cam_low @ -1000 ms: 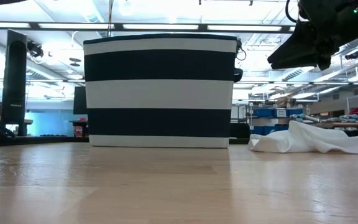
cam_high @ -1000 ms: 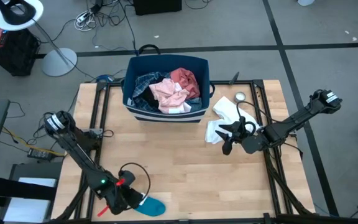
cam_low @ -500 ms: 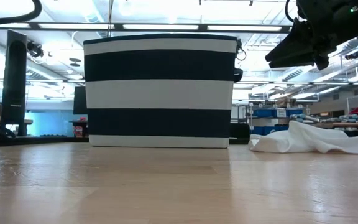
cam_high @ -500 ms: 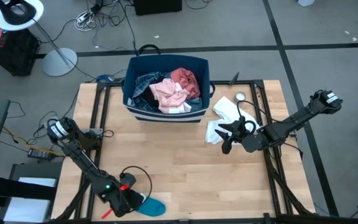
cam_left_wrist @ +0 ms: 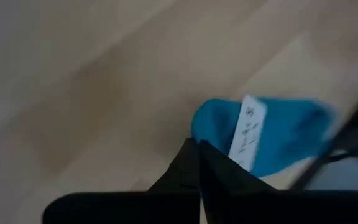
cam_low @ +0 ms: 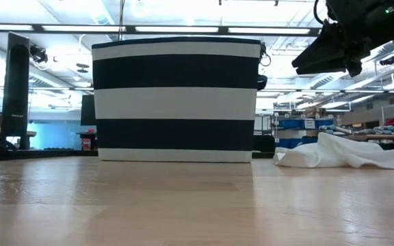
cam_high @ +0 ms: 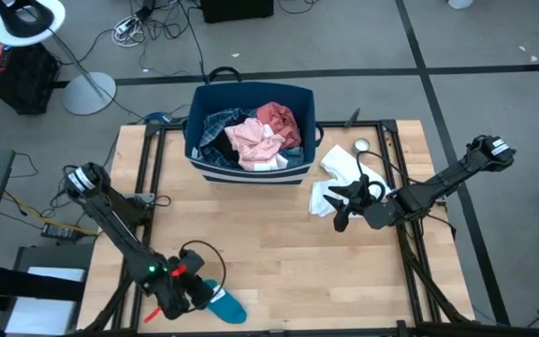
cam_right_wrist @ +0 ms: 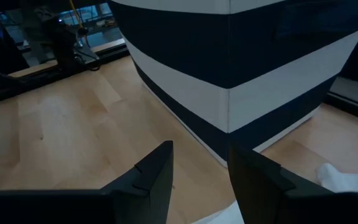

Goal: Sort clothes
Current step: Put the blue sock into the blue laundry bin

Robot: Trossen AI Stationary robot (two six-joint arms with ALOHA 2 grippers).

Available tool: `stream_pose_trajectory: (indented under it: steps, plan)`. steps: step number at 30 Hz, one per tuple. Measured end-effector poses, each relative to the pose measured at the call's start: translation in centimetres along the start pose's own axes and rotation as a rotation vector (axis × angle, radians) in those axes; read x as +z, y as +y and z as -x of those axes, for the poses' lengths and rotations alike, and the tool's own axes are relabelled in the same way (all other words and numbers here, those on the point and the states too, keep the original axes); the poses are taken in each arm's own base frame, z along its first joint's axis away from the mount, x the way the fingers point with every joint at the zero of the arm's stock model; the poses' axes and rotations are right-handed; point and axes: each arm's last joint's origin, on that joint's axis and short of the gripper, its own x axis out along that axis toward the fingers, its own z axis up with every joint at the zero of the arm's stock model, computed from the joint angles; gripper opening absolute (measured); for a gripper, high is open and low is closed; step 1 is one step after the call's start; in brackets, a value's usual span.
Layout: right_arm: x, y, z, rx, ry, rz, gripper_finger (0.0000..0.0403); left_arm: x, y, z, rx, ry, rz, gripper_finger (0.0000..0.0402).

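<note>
Teal is the colour that matters now: the teal sock (cam_high: 225,306) lies at the near left edge of the wooden table (cam_high: 269,243), and our left gripper (cam_high: 195,298) sits right at its end. In the left wrist view the two dark fingers meet in a point with no gap, just where the sock (cam_left_wrist: 272,140) and its white paper tag (cam_left_wrist: 247,134) begin. We judge the jaws have pinched shut on the sock's edge, though we cannot see how much fabric they caught.

Our right gripper (cam_high: 342,208) hangs above the table at the right, over the white garment (cam_high: 340,178) spread beside the striped fabric bin (cam_high: 251,168). Its fingers (cam_right_wrist: 154,171) stand apart with nothing between them. A small metal tin (cam_high: 361,146) rests just beyond the white cloth. Inside the bin we see the pale pink piece (cam_high: 255,140), the coral-red piece (cam_high: 279,117) and the plaid shirt (cam_high: 218,126) heaped together.

So the step in hand looks like taking hold of the sock. Next we would lift gently and watch that the sock rises with the fingers; if it stays flat, the grip is too shallow and wants retaking. Then we would carry it clear of the table edge to its pile.
</note>
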Motion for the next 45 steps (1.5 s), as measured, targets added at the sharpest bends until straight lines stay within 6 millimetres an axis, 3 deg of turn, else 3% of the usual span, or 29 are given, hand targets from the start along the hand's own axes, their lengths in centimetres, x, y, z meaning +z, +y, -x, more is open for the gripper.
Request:
stream_pose_trajectory:
  steps: [9, 18, 23, 28, 35, 40, 45]
  plan:
    - [0.1, 0.0, -0.1, -0.001, -0.007, -0.012, 0.0151, 4.8, -0.3, 4.0, -0.096, -0.174, -0.093, 0.0000]
    - [0.1, 0.0, -0.1, 0.002, -0.006, -0.014, 0.0151, 11.6, 0.0, 8.0, -0.151, -0.309, -0.209, 0.0000]
    - [0.1, 0.0, -0.1, 0.001, -0.006, -0.013, 0.0151, 15.6, -0.7, 12.2, -0.145, -0.401, -0.282, 0.0000]
    - [0.2, -0.1, -0.2, -0.006, -0.006, -0.014, 0.0151, 19.8, -1.7, 17.6, -0.139, -0.534, -0.359, 0.0000]
    - [0.2, -0.1, -0.2, -0.010, -0.006, -0.011, 0.0151, 24.7, -1.1, 24.1, -0.103, -0.762, -0.384, 0.0000]
    - [0.2, -0.1, -0.2, -0.011, -0.006, -0.006, 0.0151, 27.6, -0.1, 25.5, -0.004, -0.837, -0.371, 0.0000]
    - [0.2, -0.1, -0.2, -0.011, -0.005, -0.004, 0.0151, 30.6, 0.9, 24.2, 0.067, -0.796, -0.357, 0.0000]
